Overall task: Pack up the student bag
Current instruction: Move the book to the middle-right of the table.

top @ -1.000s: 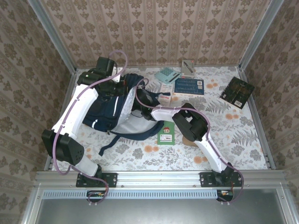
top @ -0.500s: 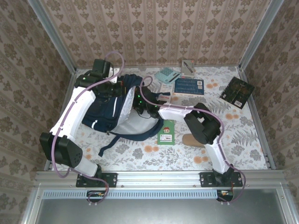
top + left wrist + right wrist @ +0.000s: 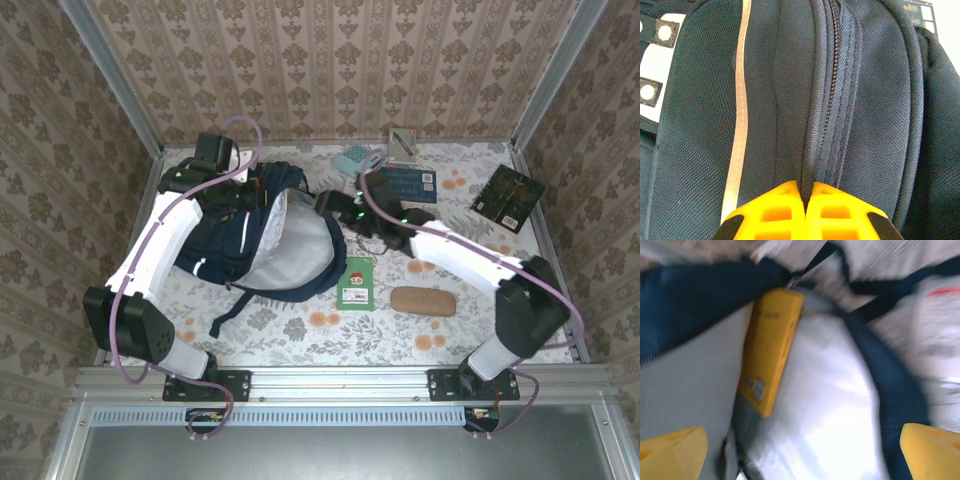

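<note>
1. Navy-blue fabric dominates the overhead view: the student bag (image 3: 225, 235) lies on the left half of the floral tabletop (image 3: 480, 330), its grey lining (image 3: 295, 250) laid bare on its right side. The left arm (image 3: 160, 235) reaches over the bag's far end, where the left jaws meet it. The right arm (image 3: 460, 255) stretches in from the right, with the right jaws just beside the far right edge of the lining. A green booklet (image 3: 355, 283) lies just right of the bag and a brown case (image 3: 423, 300) further right. A teal calculator (image 3: 352, 160), a blue book (image 3: 403, 185) and a dark book (image 3: 508, 197) lie toward the far side.
2. From the left wrist, the left jaws are together, their yellow fingertips (image 3: 785, 207) clamped on a fold of the bag's fabric beside its zip (image 3: 827, 100). A pale stripe (image 3: 740, 110) runs along the left.
3. From the right wrist, in a blurred frame, the right jaws stand wide apart and hold nothing. A yellow box (image 3: 771, 352) lies on the lining below them.
</note>
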`<state>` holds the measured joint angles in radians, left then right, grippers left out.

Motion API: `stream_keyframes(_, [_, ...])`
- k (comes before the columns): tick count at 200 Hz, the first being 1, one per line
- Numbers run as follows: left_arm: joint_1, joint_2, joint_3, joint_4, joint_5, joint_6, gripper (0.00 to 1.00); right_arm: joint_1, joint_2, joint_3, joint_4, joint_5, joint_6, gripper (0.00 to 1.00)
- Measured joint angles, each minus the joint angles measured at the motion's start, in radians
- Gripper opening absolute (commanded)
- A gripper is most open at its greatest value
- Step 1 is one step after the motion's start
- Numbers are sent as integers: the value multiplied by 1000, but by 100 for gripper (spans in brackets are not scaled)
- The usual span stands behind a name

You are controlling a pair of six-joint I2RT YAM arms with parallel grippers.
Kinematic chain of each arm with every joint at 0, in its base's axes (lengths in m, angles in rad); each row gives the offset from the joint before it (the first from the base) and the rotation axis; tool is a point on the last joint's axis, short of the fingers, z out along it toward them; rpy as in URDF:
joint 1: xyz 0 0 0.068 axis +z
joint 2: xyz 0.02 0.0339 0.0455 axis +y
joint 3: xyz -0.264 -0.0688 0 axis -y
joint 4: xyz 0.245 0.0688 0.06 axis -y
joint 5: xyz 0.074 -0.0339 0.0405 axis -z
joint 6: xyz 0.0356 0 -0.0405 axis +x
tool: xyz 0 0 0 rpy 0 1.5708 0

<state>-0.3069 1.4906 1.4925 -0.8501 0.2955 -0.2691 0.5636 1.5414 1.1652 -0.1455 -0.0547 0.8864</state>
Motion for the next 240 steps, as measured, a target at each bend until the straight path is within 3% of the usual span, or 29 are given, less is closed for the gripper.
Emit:
stream_keyframes(56, [0, -28, -45, 17, -3, 3, 0, -354, -74, -5, -190, 205, -243, 100])
stream_keyframes(106, [0, -50, -86, 29, -4, 3, 0, -588, 103, 174, -248, 313, -376, 99])
stream_keyframes(159, [0, -56, -94, 34, -4, 3, 0, -761, 423, 449, -343, 296, -386, 100])
stream_keyframes(240, [0, -60, -106, 40, -4, 3, 0, -867, 736, 695, -496, 64, -326, 99])
